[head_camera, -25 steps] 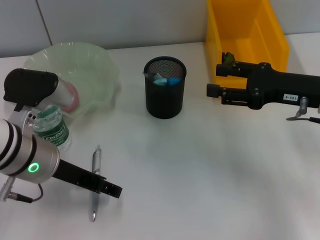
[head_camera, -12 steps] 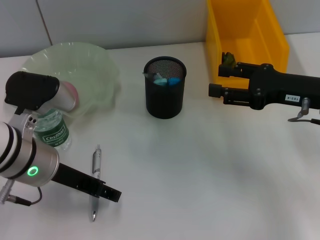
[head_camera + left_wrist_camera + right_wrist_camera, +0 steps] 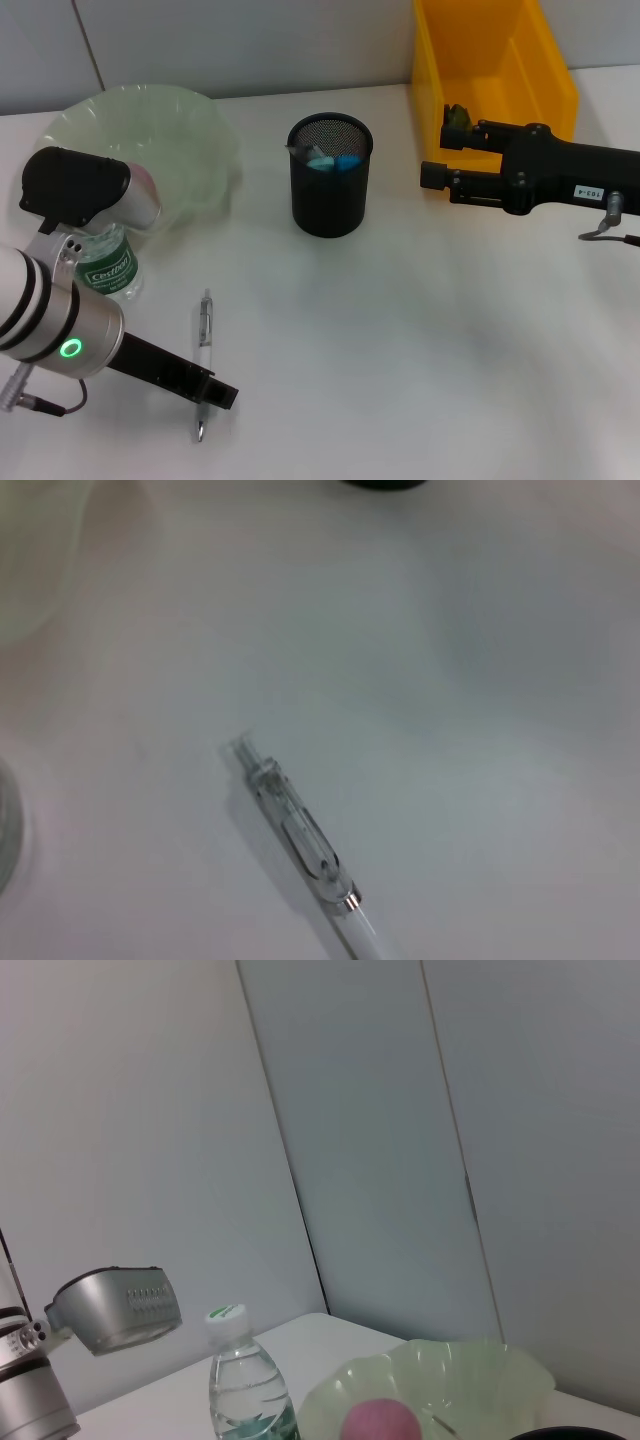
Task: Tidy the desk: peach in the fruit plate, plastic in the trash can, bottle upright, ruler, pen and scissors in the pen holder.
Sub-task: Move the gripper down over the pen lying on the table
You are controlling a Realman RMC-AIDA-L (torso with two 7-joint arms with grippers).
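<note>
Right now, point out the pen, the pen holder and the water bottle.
pen (image 3: 204, 336), head view, on the clear barrel lying flat on the table.
pen holder (image 3: 330, 195), head view, on the black mesh wall.
water bottle (image 3: 243, 1385), right wrist view, on the clear body below the white cap.

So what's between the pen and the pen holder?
Nothing: in the head view only bare table lies between the pen and the pen holder; the left gripper sits at the pen's near end.

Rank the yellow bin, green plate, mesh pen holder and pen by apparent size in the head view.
1. Green plate and yellow bin: look alike; the bin runs out of view and the left arm covers part of the plate, so unranked.
2. Pen holder.
3. Pen, thinnest.
</note>
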